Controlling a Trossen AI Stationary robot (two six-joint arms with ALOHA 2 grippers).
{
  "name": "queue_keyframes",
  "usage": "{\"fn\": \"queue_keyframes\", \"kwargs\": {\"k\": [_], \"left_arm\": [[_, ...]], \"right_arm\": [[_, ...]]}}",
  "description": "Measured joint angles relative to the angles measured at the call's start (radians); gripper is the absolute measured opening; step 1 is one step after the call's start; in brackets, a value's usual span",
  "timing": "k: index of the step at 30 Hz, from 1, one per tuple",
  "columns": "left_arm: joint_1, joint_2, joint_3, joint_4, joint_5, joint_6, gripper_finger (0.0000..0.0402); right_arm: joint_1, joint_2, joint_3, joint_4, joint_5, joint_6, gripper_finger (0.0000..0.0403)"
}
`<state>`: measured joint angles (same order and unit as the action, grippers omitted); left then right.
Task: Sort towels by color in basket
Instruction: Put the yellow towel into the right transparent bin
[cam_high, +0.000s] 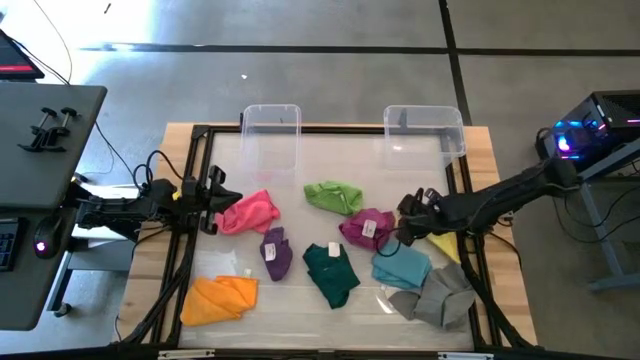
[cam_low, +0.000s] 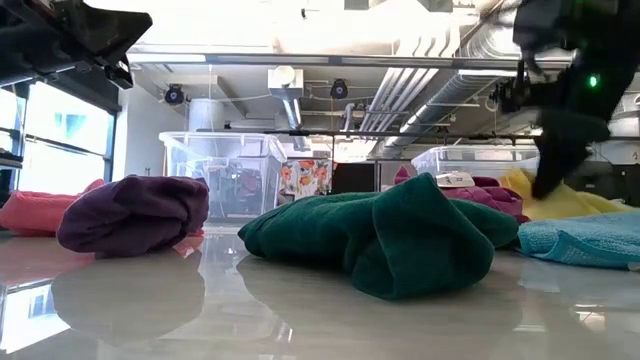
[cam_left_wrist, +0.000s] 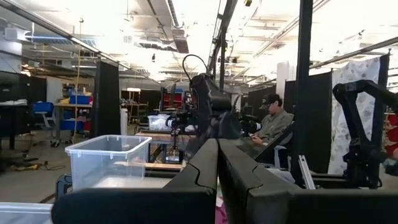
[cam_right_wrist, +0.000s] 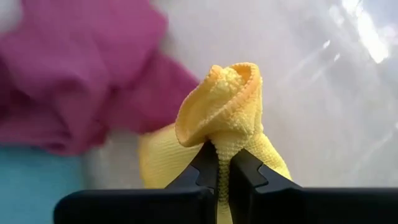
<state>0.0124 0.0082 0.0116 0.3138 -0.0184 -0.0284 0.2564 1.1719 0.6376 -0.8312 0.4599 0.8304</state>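
Two clear bins (cam_high: 272, 128) (cam_high: 425, 128); seated person (cam_left_wrist: 275, 121) behind.

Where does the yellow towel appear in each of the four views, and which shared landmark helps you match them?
High view: yellow towel at the right, beside the magenta towel, under the right gripper.
Low view: far right, behind the light blue towel.
Left wrist view: not in it.
Right wrist view: centre, a fold pinched between the shut fingers.
Shared landmark: the magenta towel next to it.
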Motion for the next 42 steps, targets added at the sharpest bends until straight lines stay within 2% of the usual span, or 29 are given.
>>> {"fn": "queue_keyframes", "kwargs": {"k": [6, 13, 21, 26, 32, 38, 42], "left_arm": [[0.0, 0.0, 0.0, 0.003, -0.02, 0.006, 0.0], [0.0, 0.0, 0.0, 0.017, -0.02, 0.023, 0.0], [0.0, 0.0, 0.0, 0.014, -0.02, 0.033, 0.0], [0.0, 0.0, 0.0, 0.014, -0.02, 0.033, 0.0], [0.0, 0.0, 0.0, 0.013, -0.02, 0.038, 0.0], [0.0, 0.0, 0.0, 0.019, -0.021, 0.062, 0.0], [0.0, 0.0, 0.0, 0.027, -0.024, 0.068, 0.0]], "right_arm": [[0.025, -0.048, 0.147, -0.079, 0.148, -0.062, 0.0003], [0.025, -0.054, 0.436, -0.274, 0.377, -0.184, 0.0003], [0.01, -0.054, 0.699, -0.317, 0.659, -0.464, 0.0003], [-0.067, -0.074, 0.791, -0.315, 0.757, -0.621, 0.0003], [-0.214, -0.135, 0.807, -0.302, 0.741, -0.757, 0.0003], [-0.38, -0.189, 0.806, -0.288, 0.571, -0.839, 0.0003], [-0.486, -0.2, 0.805, -0.231, 0.4, -0.895, 0.0003]]}}
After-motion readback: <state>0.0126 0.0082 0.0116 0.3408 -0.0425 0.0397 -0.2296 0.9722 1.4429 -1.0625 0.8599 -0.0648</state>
